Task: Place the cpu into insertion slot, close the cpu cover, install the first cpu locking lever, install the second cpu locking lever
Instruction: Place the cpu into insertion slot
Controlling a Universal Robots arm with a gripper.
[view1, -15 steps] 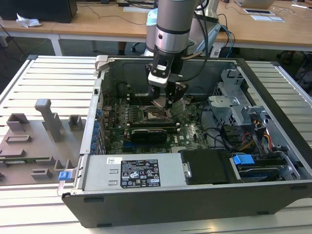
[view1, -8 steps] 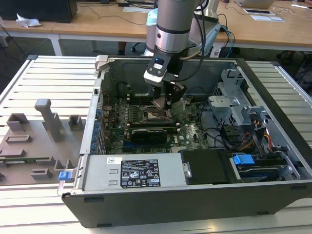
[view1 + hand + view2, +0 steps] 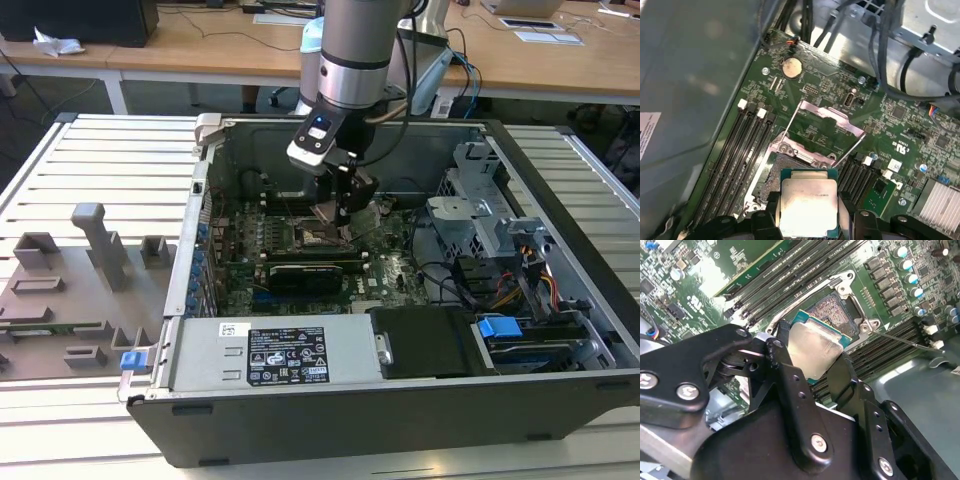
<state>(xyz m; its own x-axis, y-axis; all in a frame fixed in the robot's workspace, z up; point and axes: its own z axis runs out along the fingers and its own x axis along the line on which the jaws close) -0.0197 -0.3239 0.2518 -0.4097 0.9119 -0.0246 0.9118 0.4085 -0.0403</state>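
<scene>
While cpu cover [image 3: 832, 116] stands open, end effector [image 3: 811, 359] grips cpu [image 3: 807, 205] w/ both fingers over insertion slot [image 3: 837, 312].

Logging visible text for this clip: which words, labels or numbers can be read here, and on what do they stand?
No text can be quoted.
Black label on the power supply: print too small to read.
White sticker on the case wall: blurred.
Motherboard markings: too small to read.
The cpu: face shows no legible print.
</scene>
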